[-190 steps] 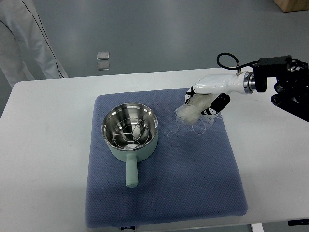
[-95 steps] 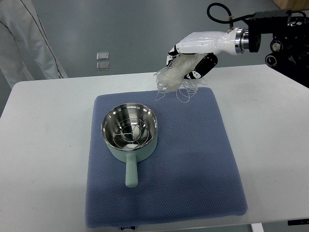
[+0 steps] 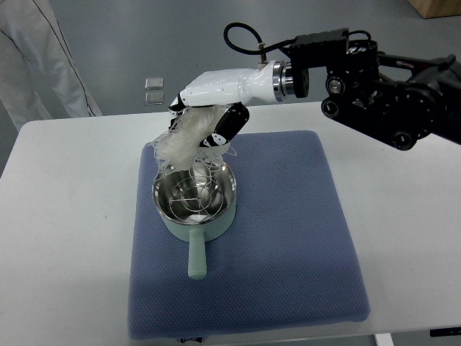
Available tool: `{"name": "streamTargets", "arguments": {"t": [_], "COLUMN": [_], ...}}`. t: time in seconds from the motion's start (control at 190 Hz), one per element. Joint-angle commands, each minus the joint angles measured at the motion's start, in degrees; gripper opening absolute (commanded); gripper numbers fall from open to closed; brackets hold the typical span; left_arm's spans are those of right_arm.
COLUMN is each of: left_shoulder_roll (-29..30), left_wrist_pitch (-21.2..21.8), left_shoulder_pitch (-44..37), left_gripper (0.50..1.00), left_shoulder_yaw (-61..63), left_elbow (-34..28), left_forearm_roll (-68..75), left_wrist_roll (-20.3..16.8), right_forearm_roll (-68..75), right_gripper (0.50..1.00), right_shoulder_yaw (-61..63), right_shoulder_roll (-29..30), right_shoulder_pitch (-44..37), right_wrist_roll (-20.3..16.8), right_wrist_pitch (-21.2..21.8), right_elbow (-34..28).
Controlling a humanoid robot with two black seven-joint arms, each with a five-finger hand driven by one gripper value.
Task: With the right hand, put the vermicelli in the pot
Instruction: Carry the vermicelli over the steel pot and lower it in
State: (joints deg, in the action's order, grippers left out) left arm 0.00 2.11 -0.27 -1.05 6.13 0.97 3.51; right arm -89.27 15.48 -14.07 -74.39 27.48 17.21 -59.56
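Note:
A pale green pot (image 3: 193, 202) with a shiny steel inside and a short handle (image 3: 195, 258) pointing toward me sits on the left half of a blue mat (image 3: 288, 238). My right hand (image 3: 198, 122), white with black fingers, hangs over the pot's far rim. It is shut on a bundle of white translucent vermicelli (image 3: 180, 140). Loose strands dangle down and touch the pot's far rim. The black right arm (image 3: 374, 79) reaches in from the right edge. The left arm does not show.
The mat lies on a white table (image 3: 65, 216). A white cloth (image 3: 36, 58) hangs at the far left beyond the table. Two small square plates (image 3: 153, 90) lie on the grey floor behind.
My right hand lifted the vermicelli off the mat's right side, carried it up and left, and now holds it over the pot. The pot has not moved.

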Motion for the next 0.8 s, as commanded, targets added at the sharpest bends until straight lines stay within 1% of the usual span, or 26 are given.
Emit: {"name": "streamTargets", "arguments": {"t": [0.0, 0.084, 0.174, 0.29, 0.548, 0.769, 0.774, 0.779, 0.785, 0.795], "left_shoulder_roll": [0.0, 0.0, 0.0, 0.0, 0.0, 0.0, 0.0, 0.0, 0.0, 0.0], "left_wrist_pitch": [0.0, 0.0, 0.0, 0.0, 0.0, 0.0, 0.0, 0.0, 0.0, 0.0], "left_shoulder_pitch": [0.0, 0.0, 0.0, 0.0, 0.0, 0.0, 0.0, 0.0, 0.0, 0.0], "left_gripper": [1.0, 1.0, 1.0, 1.0, 1.0, 1.0, 1.0, 1.0, 1.0, 1.0], "left_shoulder_yaw": [0.0, 0.0, 0.0, 0.0, 0.0, 0.0, 0.0, 0.0, 0.0, 0.0], "left_elbow": [0.02, 0.02, 0.02, -0.06, 0.02, 0.02, 0.02, 0.02, -0.06, -0.06], "left_forearm_roll": [0.0, 0.0, 0.0, 0.0, 0.0, 0.0, 0.0, 0.0, 0.0, 0.0], "left_wrist_roll": [0.0, 0.0, 0.0, 0.0, 0.0, 0.0, 0.0, 0.0, 0.0, 0.0], "right_forearm_roll": [-0.38, -0.55, -0.73, -0.73, -0.73, -0.73, -0.73, -0.73, -0.73, -0.73], "right_gripper": [0.5, 0.5, 0.5, 0.5, 0.5, 0.5, 0.523, 0.523, 0.547, 0.547], "right_shoulder_yaw": [-0.01, -0.1, -0.19, -0.1, -0.19, -0.19, -0.19, -0.19, -0.19, -0.19], "right_shoulder_roll": [2.12, 2.82, 4.14, 4.67, 4.84, 5.9, 5.9, 5.9, 5.9, 5.9], "right_shoulder_pitch": [1.96, 3.46, 4.78, 5.74, 8.03, 8.47, 8.38, 8.38, 8.47, 8.47], "right_wrist_roll": [-0.06, -0.24, -1.46, -1.64, -1.73, -1.73, -1.73, -1.73, -1.73, -1.73], "right_wrist_pitch": [-0.33, -0.51, -0.6, -0.77, -2.09, -2.27, -2.27, -2.27, -2.27, -2.27], "right_elbow": [0.85, 1.64, 2.96, 4.36, 5.15, 5.15, 5.15, 5.15, 5.15, 5.15]}}
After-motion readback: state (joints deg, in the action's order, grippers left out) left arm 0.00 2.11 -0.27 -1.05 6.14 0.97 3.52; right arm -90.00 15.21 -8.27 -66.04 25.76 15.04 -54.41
